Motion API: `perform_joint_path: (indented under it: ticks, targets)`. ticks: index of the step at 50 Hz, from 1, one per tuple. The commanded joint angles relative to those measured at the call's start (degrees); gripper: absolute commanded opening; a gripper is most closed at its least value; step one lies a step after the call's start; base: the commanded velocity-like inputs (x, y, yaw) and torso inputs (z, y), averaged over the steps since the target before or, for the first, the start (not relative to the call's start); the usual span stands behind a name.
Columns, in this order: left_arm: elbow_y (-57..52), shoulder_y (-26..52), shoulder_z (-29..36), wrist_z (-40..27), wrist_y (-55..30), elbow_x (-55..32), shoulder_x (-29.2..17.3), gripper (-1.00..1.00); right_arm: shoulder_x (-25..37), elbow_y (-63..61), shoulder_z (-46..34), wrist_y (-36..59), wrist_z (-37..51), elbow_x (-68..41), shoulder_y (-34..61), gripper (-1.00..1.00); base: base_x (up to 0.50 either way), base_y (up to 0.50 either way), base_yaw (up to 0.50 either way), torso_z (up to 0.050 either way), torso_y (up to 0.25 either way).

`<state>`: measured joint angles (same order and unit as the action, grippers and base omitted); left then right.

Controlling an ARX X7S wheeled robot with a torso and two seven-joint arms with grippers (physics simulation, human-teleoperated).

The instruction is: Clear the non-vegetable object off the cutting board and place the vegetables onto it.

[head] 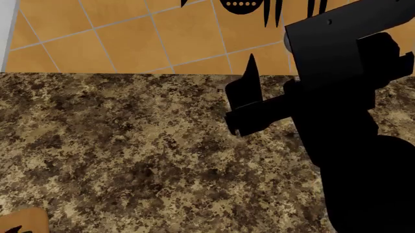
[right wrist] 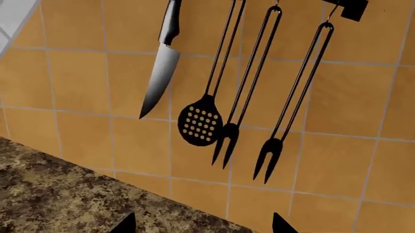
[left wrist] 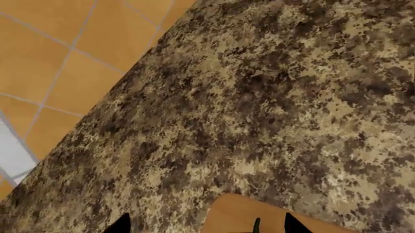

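Observation:
Only a corner of the light tan cutting board (left wrist: 272, 219) shows in the left wrist view, lying on the speckled granite counter (left wrist: 259, 107). A thin dark green sliver (left wrist: 257, 225) lies on it; whether it is a stem or a leaf I cannot tell. My left gripper (left wrist: 207, 228) hangs open above that corner, its two black tips wide apart. The head view catches the board's corner (head: 25, 219) at the bottom left. My right gripper (right wrist: 204, 228) is open and empty, raised near the tiled wall. The vegetables' bodies and the non-vegetable object are out of view.
A knife (right wrist: 159, 73), a slotted spoon (right wrist: 199, 124) and two long forks (right wrist: 272, 160) hang on the orange tile wall (right wrist: 77, 82) behind the counter. My black right arm (head: 337, 126) fills the right side of the head view. The counter's back edge (left wrist: 139, 65) meets the wall.

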<state>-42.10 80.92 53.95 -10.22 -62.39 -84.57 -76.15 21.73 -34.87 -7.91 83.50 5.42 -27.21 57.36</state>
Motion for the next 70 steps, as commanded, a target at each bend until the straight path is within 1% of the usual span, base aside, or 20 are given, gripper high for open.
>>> perform_joint_path:
  ticks: [1,3,5,6,10,11,14,17,21,22,24,31,34,42,44,46,55,70]
  targets:
    - [-2.4,-5.5,-5.0,-8.4,19.9,-2.7,-7.4,1.0,0.4,-3.7,0.7,5.7,-1.6,-1.0,1.9,1.0,0.04,0.0,0.0,0.0,0.0]
    - [-3.0,-7.1,-4.5,-10.6,24.8,-2.6,-8.9,1.0,1.4,-4.0,1.3,6.4,0.7,-5.2,2.1,1.0,0.04,0.0,0.0,0.0,0.0]
    - [-3.3,-8.5,-4.1,-12.2,30.1,-3.1,-9.9,1.0,3.3,-3.8,1.7,6.4,5.9,-12.5,2.5,1.0,0.04,0.0,0.0,0.0,0.0]
    - [-3.6,-8.8,-4.0,-12.6,30.6,-2.5,-9.9,1.0,3.8,-3.6,2.0,6.4,8.2,-15.7,2.8,1.0,0.04,0.0,0.0,0.0,0.0]
    - [-4.2,-12.4,-2.2,-17.5,41.0,-1.0,-10.1,1.0,7.2,-0.3,3.2,6.4,24.0,-38.7,5.4,1.0,0.04,0.0,0.0,0.0,0.0]
    - [-4.2,-12.8,-2.0,-18.1,42.4,-0.8,-10.3,1.0,7.8,0.2,3.0,6.3,26.4,-41.9,5.9,1.0,0.05,0.0,0.0,0.0,0.0]
    - [-4.0,-15.4,-0.4,-19.6,48.3,0.6,-11.1,1.0,10.3,2.5,1.5,6.1,36.5,-57.2,8.4,1.0,0.04,0.0,0.0,0.0,0.0]
    - [-4.4,-17.0,0.8,-19.8,50.6,2.2,-11.8,1.0,12.3,3.5,-0.3,5.0,43.2,-66.9,9.6,1.0,0.04,0.0,0.0,0.0,0.0]
    - [-5.2,-18.1,1.7,-20.1,53.2,3.3,-13.3,1.0,14.5,3.6,-3.4,3.1,48.0,-74.7,10.3,1.0,0.04,0.0,0.0,0.0,0.0]
    - [-5.3,-18.7,2.3,-21.0,54.4,4.2,-13.7,1.0,15.7,4.1,-4.8,1.7,50.6,-78.8,11.0,1.0,0.04,0.0,-0.01,0.0,0.0]
    - [-5.0,-19.1,2.6,-21.6,55.1,4.6,-13.7,1.0,16.8,4.5,-6.6,0.0,53.3,-82.8,12.2,1.0,0.05,0.0,0.0,0.0,0.0]
    - [-5.1,-19.3,2.5,-23.5,56.7,5.0,-13.8,1.0,20.9,2.5,-12.6,-5.0,60.2,-94.3,14.5,1.0,0.05,0.0,0.0,0.0,0.0]
    - [-5.4,-19.7,2.8,-24.1,57.3,5.7,-13.8,1.0,22.9,0.8,-15.6,-8.8,64.0,-100.3,15.5,1.0,0.05,0.0,0.0,0.0,0.0]
    - [-5.2,-19.7,2.6,-24.4,57.3,6.1,-13.8,1.0,26.0,-2.0,-21.4,-14.4,69.1,-110.2,18.1,1.0,0.05,0.0,0.0,0.0,0.0]
    - [-5.2,-19.6,2.5,-24.4,57.4,6.0,-13.8,1.0,26.2,-2.5,-22.6,-14.3,69.6,-111.3,19.1,1.0,0.05,0.0,0.0,0.0,0.0]
    - [-5.1,-19.7,2.5,-24.3,57.4,6.2,-13.8,1.0,26.5,-3.7,-25.1,-14.5,70.0,-115.0,20.6,1.0,0.05,0.0,-0.01,0.0,0.0]
    - [-5.2,-19.7,2.1,-24.4,57.2,6.1,-13.8,1.0,25.5,-5.9,-30.1,-14.1,70.7,-121.6,26.8,1.0,0.05,0.0,0.0,0.0,0.0]
    - [-5.5,-19.5,1.5,-25.1,56.9,5.9,-13.8,1.0,23.3,-10.7,-32.8,-17.1,68.9,-126.5,27.7,1.0,0.05,0.0,-0.01,0.0,0.0]
